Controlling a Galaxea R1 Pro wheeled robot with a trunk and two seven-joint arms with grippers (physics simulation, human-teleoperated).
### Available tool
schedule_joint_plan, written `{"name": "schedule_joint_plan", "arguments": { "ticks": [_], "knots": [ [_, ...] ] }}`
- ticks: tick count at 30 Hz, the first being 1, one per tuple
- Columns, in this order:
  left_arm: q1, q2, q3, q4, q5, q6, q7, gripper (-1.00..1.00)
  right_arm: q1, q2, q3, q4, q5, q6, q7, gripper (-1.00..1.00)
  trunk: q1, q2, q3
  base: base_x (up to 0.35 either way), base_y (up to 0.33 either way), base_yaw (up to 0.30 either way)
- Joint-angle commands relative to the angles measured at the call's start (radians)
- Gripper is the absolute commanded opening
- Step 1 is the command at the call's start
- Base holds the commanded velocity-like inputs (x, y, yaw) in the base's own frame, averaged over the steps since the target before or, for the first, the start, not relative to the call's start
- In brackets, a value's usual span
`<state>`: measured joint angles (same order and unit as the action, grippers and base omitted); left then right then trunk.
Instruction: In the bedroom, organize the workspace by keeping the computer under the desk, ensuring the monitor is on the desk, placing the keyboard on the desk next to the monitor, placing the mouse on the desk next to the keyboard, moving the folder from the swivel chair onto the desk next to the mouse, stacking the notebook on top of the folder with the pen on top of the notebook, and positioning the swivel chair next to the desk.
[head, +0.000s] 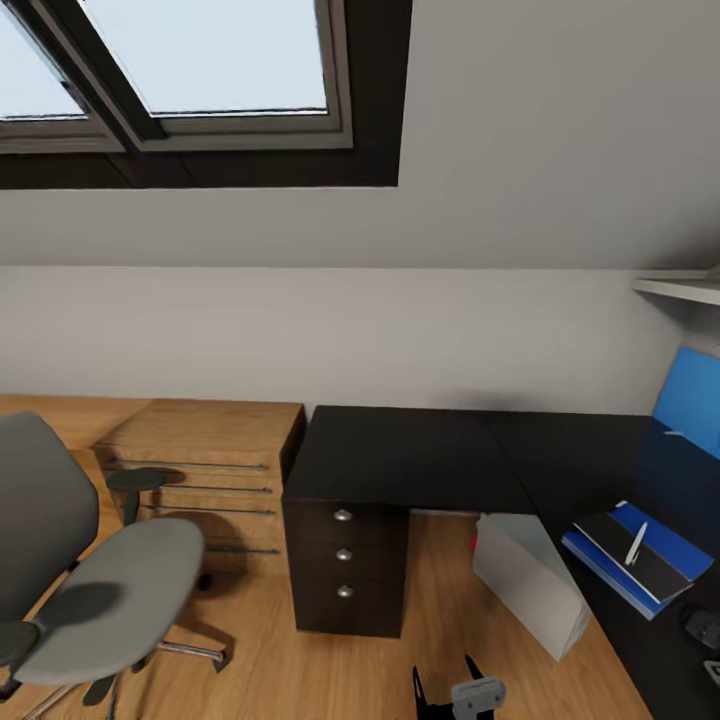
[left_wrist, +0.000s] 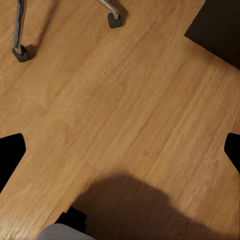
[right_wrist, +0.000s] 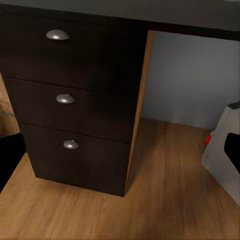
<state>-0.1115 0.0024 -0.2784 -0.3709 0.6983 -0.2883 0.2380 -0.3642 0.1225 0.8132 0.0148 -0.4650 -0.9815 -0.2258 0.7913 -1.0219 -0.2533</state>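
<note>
The desk (head: 420, 455) fills my front right. The swivel chair (head: 95, 575) stands well apart to its left, nearer my left arm. The folder (head: 668, 535) already lies on the desk, stack and pen (head: 636, 544) on top. Both my grippers are spread open, holding nothing.

One desk (head: 420, 450), one swivel chair (head: 100, 590), seven drawers (head: 345, 553).

Robot body: black, pointed gripper fingers (head: 445, 690) beside a small grey, rounded housing (head: 478, 692) with dark recesses.
</note>
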Motion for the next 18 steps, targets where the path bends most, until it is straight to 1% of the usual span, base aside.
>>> {"name": "schedule_joint_plan", "arguments": {
  "ticks": [1, 2, 4, 9, 18],
  "knots": [
    [-0.001, 0.001, -0.008, 0.000, 0.006, -0.004, 0.007, 1.00, -0.001, 0.003, 0.009, 0.001, -0.005, 0.000, -0.006, 1.00, 0.000, -0.001, 0.000, -0.245, 0.000, 0.058],
    [-0.001, 0.000, -0.008, 0.000, 0.006, -0.004, 0.007, 1.00, -0.001, 0.004, 0.009, 0.001, -0.006, 0.001, -0.006, 1.00, 0.000, -0.001, 0.002, -0.263, 0.000, 0.078],
    [-0.001, -0.001, -0.008, 0.000, 0.006, -0.005, 0.007, 1.00, -0.001, 0.009, 0.009, 0.000, -0.010, 0.004, -0.031, 1.00, 0.000, -0.001, 0.004, -0.314, 0.000, 0.176],
    [-0.001, 0.000, -0.008, 0.000, 0.006, -0.005, 0.007, 1.00, -0.001, 0.011, 0.008, -0.004, -0.013, 0.004, -0.083, 1.00, 0.000, -0.001, 0.006, -0.331, 0.000, 0.251],
    [0.000, -0.001, -0.008, 0.000, 0.006, -0.005, 0.007, 1.00, -0.001, 0.011, 0.006, -0.007, -0.014, 0.004, -0.110, 1.00, 0.000, -0.001, 0.007, -0.320, -0.021, 0.283]
  ]
}}
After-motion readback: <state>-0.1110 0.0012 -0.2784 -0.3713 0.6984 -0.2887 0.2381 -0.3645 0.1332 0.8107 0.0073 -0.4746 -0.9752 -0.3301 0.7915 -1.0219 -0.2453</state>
